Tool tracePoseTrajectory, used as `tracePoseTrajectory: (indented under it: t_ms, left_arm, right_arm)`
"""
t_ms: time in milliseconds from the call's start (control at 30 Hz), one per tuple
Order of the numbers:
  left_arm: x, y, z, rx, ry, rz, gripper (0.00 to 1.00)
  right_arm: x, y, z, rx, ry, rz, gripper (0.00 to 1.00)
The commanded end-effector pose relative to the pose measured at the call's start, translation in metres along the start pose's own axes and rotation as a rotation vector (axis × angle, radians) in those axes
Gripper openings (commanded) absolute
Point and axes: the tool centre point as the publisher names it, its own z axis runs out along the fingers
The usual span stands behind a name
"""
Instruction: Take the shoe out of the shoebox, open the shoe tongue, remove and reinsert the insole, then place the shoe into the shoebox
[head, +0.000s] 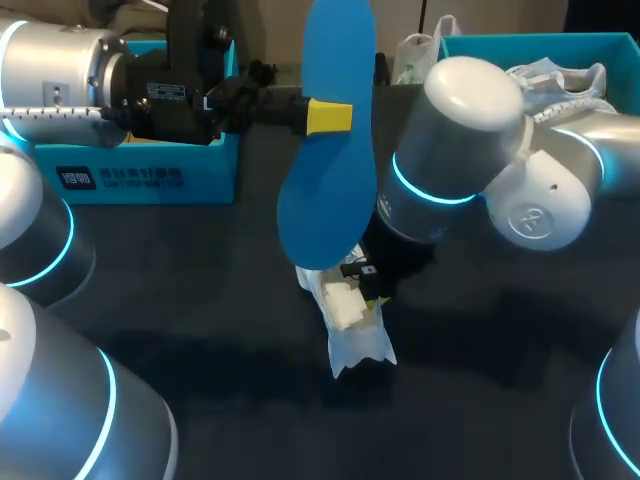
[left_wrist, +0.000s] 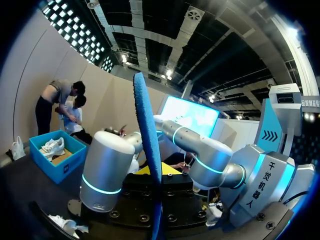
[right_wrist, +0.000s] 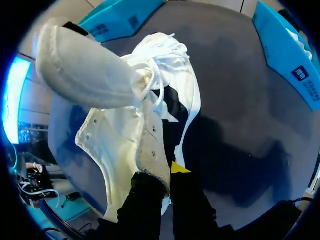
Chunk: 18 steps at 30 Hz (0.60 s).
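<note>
Starting nearest, the white shoe (head: 352, 325) lies on the dark tabletop (head: 200, 300) just below the frame's middle, outside both boxes. The right hand (right_wrist: 167, 172) is clamped on its side wall beside the eyelets, one finger inside and one outside. What looks like the tongue (right_wrist: 85, 70) stands lifted clear of the opening. The upper seems soft and light, so it would likely buckle unless pinned; the firmer rim looks the sound place to hold.

Above it, at upper centre, the blue insole (head: 330, 190) hangs upright in the left hand (head: 328, 117). One yellow tip presses its face and the other is hidden behind, so I judge it pinched. Thin and bendy, it will probably flex going in.

Farther off, one blue shoebox (head: 150, 175) sits at upper left. Another box (head: 520, 45) at upper right holds a second shoe (head: 560, 80).
</note>
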Motion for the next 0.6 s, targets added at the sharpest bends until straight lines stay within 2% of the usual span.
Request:
tracePoseTrajectory:
  t_ms: [33, 333, 600]
  left_arm:
    - [-0.001, 0.000, 0.002, 0.000, 0.001, 0.000, 0.00]
    - [-0.001, 0.000, 0.002, 0.000, 0.001, 0.000, 0.00]
    - [-0.001, 0.000, 0.002, 0.000, 0.001, 0.000, 0.00]
  right_arm:
    - [-0.008, -0.002, 0.010, -0.002, 0.034, 0.026, 0.00]
    - [-0.014, -0.011, 0.013, -0.012, 0.048, 0.094, 0.00]
    - [-0.019, -0.007, 0.024, 0.008, 0.066, 0.106, 0.00]
